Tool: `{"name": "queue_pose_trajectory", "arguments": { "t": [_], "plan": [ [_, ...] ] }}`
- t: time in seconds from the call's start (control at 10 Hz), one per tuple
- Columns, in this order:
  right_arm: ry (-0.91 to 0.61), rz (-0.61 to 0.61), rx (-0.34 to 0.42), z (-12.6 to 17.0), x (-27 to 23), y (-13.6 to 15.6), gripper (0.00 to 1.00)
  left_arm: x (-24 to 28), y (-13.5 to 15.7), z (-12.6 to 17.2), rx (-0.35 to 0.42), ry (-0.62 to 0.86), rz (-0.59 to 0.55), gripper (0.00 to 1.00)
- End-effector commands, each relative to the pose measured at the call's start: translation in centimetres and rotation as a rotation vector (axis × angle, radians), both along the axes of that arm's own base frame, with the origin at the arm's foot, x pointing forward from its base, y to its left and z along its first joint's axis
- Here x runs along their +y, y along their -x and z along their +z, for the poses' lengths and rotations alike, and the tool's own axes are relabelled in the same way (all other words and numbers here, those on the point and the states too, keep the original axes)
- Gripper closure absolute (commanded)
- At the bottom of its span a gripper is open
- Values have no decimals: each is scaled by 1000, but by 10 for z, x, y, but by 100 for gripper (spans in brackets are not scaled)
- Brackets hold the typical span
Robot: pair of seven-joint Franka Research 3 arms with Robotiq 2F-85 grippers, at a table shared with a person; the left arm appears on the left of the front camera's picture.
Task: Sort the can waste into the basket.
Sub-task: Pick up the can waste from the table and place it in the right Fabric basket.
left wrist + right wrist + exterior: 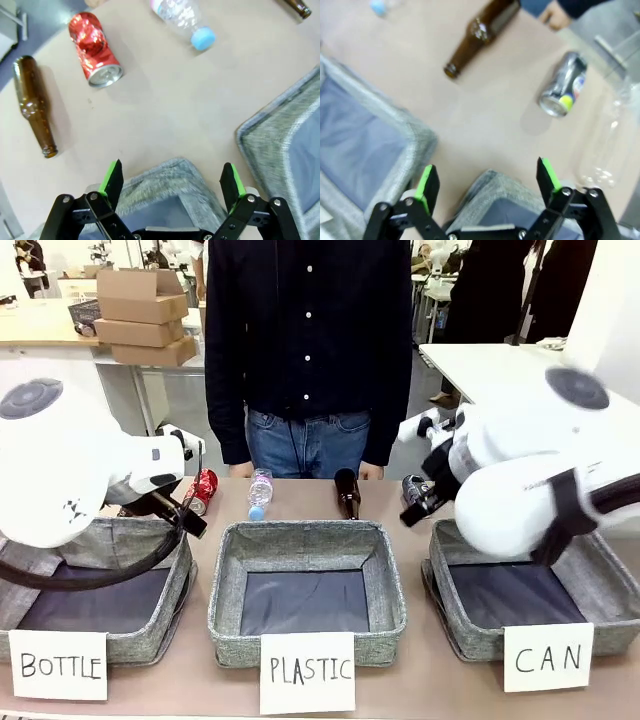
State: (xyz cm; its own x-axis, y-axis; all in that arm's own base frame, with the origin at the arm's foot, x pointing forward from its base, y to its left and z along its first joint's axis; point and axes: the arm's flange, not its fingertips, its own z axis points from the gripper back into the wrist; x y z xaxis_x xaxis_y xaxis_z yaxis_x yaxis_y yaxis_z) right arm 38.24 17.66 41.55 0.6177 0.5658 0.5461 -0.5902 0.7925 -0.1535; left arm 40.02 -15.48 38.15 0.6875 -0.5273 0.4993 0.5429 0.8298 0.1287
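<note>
- Pictured w/ left fingers (112,181) spread wide & empty above a corner of the BOTTLE basket (165,176); right fingers (547,179) likewise released, holding nothing, over a corner of what looked to be the CAN basket (465,640).
- Found the red can (95,50) on its side on the surface (175,105), dented, open end toward the lens, between a brown bottle (32,107) & a clear plastic bottle (182,20), apart from both.
- Spotted the black-and-silver can (563,85) also on its side, beyond the basket corner, near a second clear bottle (605,145) & well apart from another brown bottle (480,32).
- Judged step in hand: reach & pick, w/ neither can yet in the CAN basket.
- Favoured, prob., right fingers for the black-and-silver can, as the nearer pair; wrist turned to straddle the body across its width, not end to end.
- Called for a low approach centred on the can's middle, round body likely to roll if nudged off-centre.
- Warranted a gentle squeeze on the red can, crumpled walls apt to give & slip.
- Advised a wide berth of neighbouring bottles & enough lift to clear the basket wall before release.
</note>
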Motion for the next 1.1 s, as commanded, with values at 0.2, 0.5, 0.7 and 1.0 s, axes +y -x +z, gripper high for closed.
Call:
{"name": "queue_pose_trajectory", "arguments": {
  "t": [0.2, 0.5, 0.7, 1.0],
  "plan": [
    [2, 31, 26, 73, -48, 169, 0, 6, 146, 104, -98, 33, 107, 0],
    [-27, 32, 10, 117, -5, 87, 0, -20, 71, 119, -43, 19, 94, 0],
    [-248, 99, 143, 139, -28, 113, 0, -18, 103, 159, 56, 249, -48, 0],
    [-1126, -123, 486, 158, -145, 126, 0, 119, 143, 201, 215, 1026, -174, 0]
  ]
}}
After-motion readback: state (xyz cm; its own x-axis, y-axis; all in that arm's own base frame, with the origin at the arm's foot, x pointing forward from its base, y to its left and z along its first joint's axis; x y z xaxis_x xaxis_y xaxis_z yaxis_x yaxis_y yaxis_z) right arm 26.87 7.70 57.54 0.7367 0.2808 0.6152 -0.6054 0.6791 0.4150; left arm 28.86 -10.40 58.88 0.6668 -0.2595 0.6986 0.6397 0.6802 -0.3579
